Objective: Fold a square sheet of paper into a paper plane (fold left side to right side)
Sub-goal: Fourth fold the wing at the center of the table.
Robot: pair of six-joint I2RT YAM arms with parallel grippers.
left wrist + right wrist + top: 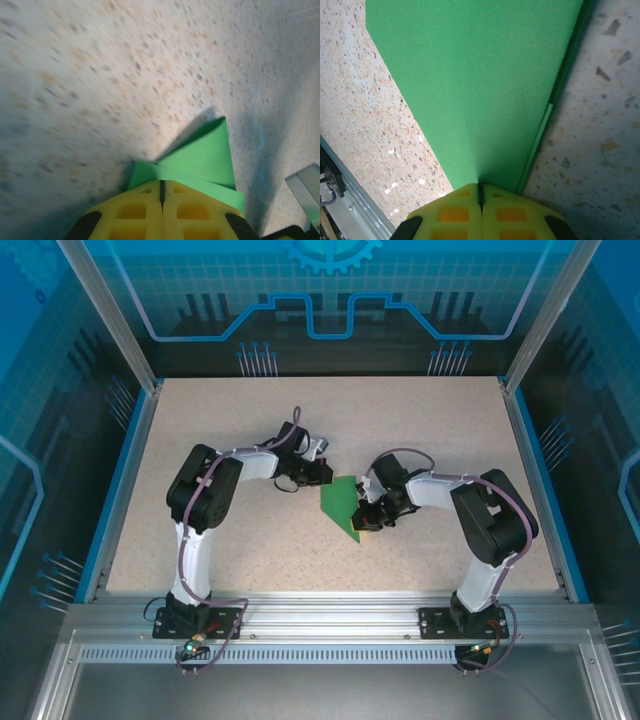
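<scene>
1. My left end effector (318,474) sits left of centre on the speckled table (430,430), its yellow fingers pressed together. In the left wrist view the left end effector (162,189) has its tips right at the near edge of the green paper; I cannot tell whether they pinch it.
2. The square sheet of paper (343,505) lies mid-table between my two arms, folded into a green wedge. In the left wrist view the paper (205,155) shows one flap lifted, casting a shadow.
3. My right end effector (368,518) is at the wedge's right side. In the right wrist view its closed fingers (481,192) press down on the sheet (480,75) where a crease meets them.
</scene>
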